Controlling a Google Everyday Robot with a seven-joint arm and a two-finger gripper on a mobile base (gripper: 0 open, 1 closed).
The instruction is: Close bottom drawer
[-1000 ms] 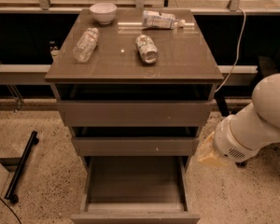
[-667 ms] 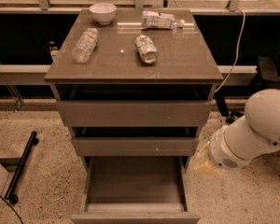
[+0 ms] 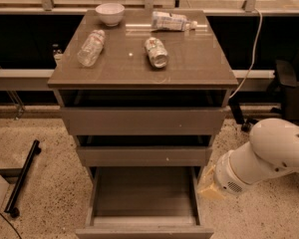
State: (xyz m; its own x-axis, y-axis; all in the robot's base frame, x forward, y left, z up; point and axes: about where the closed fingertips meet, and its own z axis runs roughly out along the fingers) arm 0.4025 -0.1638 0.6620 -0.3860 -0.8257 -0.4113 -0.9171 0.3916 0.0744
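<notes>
The bottom drawer (image 3: 143, 195) is the lowest of three grey-brown drawers and stands pulled far out toward me. Its long grey tray is empty, and its flat front panel (image 3: 144, 231) lies at the lower edge of the view. My white arm (image 3: 269, 156) reaches in from the right. My gripper (image 3: 208, 187) shows only as a tan tip at the arm's end, low beside the drawer's right side wall. Most of the gripper is hidden behind the arm's wrist.
The middle drawer (image 3: 144, 156) and the top drawer (image 3: 144, 121) stand slightly out. The cabinet top holds a white bowl (image 3: 109, 13), a clear bottle (image 3: 91, 47), a can (image 3: 156, 52) and a lying bottle (image 3: 170, 21). A black bar (image 3: 22, 176) lies on the floor at left. A black chair (image 3: 291, 88) stands at right.
My arm has moved down and to the left, bringing the gripper closer to the open bottom drawer's right side. The drawers have not moved.
</notes>
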